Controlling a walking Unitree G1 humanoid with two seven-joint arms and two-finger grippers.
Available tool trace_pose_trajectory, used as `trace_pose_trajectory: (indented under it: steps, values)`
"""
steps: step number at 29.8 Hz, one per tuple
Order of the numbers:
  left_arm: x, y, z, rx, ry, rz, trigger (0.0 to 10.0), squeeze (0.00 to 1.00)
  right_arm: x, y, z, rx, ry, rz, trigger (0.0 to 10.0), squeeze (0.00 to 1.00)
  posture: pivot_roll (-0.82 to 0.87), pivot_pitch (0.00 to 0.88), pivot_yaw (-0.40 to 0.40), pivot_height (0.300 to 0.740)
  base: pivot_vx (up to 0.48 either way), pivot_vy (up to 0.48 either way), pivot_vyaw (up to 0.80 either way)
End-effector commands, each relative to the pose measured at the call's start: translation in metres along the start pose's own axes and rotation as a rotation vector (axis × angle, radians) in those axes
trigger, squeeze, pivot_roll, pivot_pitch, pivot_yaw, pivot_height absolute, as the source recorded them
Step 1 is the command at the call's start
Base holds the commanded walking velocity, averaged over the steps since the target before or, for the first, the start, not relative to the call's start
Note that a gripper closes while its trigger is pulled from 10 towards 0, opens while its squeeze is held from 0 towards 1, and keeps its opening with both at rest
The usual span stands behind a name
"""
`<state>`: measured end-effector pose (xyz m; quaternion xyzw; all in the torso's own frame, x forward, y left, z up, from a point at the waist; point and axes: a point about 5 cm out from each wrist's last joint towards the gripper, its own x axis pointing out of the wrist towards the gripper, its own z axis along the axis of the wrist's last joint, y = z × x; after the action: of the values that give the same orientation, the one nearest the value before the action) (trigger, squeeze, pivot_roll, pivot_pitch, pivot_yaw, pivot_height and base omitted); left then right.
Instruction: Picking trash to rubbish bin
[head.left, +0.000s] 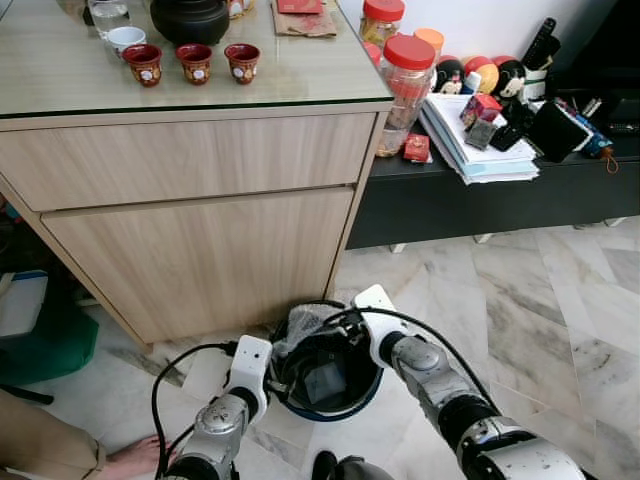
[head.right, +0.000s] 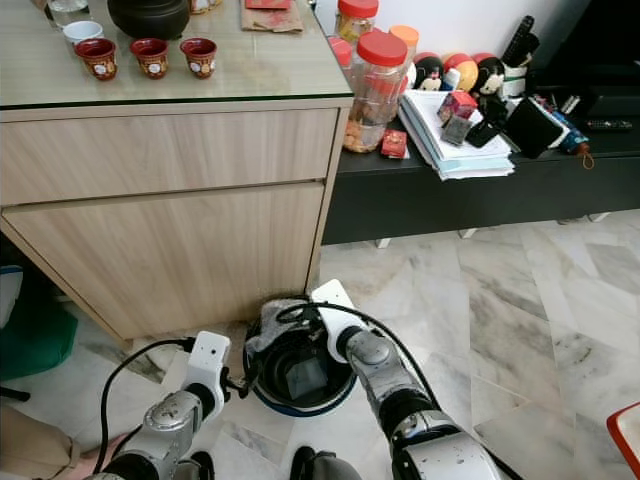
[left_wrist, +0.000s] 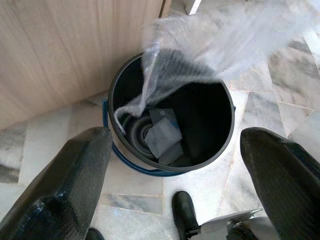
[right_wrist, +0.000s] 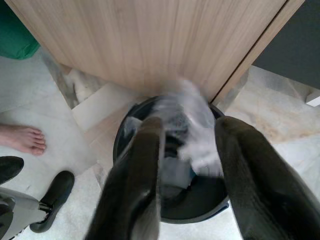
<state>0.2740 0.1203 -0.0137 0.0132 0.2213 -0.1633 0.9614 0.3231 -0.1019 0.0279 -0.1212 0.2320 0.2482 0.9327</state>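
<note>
Right gripper (right_wrist: 187, 150) has let go of clear plastic wrap (left_wrist: 200, 55) over black bin (left_wrist: 227, 125); left gripper (left_wrist: 175, 165) wide open, empty, beside the bin.

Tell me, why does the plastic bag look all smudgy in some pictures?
In the right wrist view the plastic bag is smeared by motion blur between the right pincer's fingers over the bin; the left wrist view blurs it too; both eye views stay sharp, with soft glare on the glass tabletop.

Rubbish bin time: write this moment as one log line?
right claw: over round black bin | clear crinkly plastic wrapper: over bin | left claw: open
</note>
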Motion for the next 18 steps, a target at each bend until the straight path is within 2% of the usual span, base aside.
trace_pose_trajectory:
  steps: [1, 10, 14, 15, 17, 18]
  values:
    - [-0.001, -0.006, -0.005, -0.005, 0.021, -0.014, 10.0, 0.0, -0.001, -0.004, -0.002, 0.018, 0.012, -0.012, 10.0, 1.0, 0.05, 0.216, -0.179, 0.74, 0.0, 0.0, 0.0]
    - [0.0, -0.007, -0.005, -0.008, 0.021, -0.019, 10.0, 0.0, -0.001, -0.004, -0.002, 0.025, 0.005, -0.007, 10.0, 1.0, 0.05, 0.224, -0.182, 0.74, 0.0, 0.0, 0.0]
    - [-0.001, -0.006, -0.007, -0.013, 0.031, -0.003, 10.0, 0.0, -0.003, -0.009, -0.002, 0.033, -0.007, -0.02, 10.0, 1.0, 0.05, 0.226, -0.183, 0.74, 0.0, 0.0, 0.0]
    - [-0.003, -0.003, -0.011, -0.008, 0.043, 0.024, 10.0, 0.0, -0.005, -0.013, -0.003, 0.06, -0.013, -0.04, 10.0, 0.03, 0.04, 0.223, -0.183, 0.74, 0.0, 0.0, 0.0]
    - [-0.004, 0.0, -0.014, 0.001, 0.053, 0.057, 10.0, 0.0, -0.007, -0.017, -0.006, 0.119, -0.02, -0.059, 10.0, 0.0, 0.04, 0.223, -0.183, 0.74, 0.0, 0.0, 0.0]
    - [-0.006, 0.004, -0.016, 0.01, 0.052, 0.098, 10.0, 0.0, -0.009, -0.022, -0.009, 0.21, -0.035, -0.083, 10.0, 0.0, 0.04, 0.223, -0.183, 0.74, 0.0, 0.0, 0.0]
